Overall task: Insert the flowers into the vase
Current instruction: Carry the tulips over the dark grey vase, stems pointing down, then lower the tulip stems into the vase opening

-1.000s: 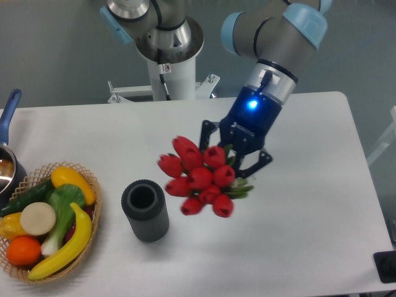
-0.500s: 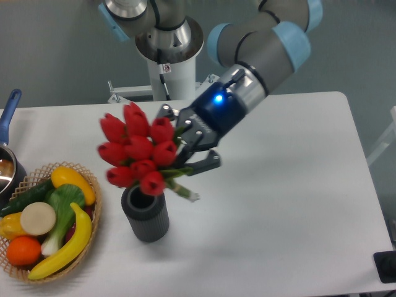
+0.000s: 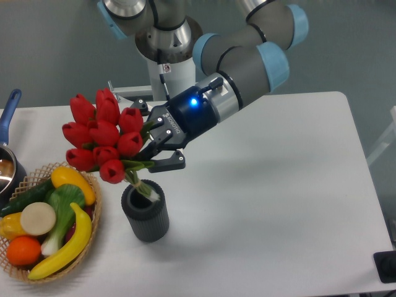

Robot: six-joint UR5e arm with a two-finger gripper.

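The flowers (image 3: 102, 136), a tight bunch of glossy red tulip buds with green stems, hang tilted up and to the left over the table. My gripper (image 3: 154, 148) is shut on their stems just below the buds. The stem ends (image 3: 145, 190) point down to the right and are above the mouth of the vase (image 3: 145, 211), a short dark grey ribbed cylinder standing upright on the white table. The buds sit above and left of the vase.
A wicker basket (image 3: 93, 185) with plastic fruit and vegetables stands just left of the vase. A pot with a blue handle (image 3: 9, 111) is at the far left edge. The robot base (image 3: 167, 68) rises at the back.
The gripper has carried the flowers left and up, then tilted them more upright. The stem ends have moved left to above the vase mouth.
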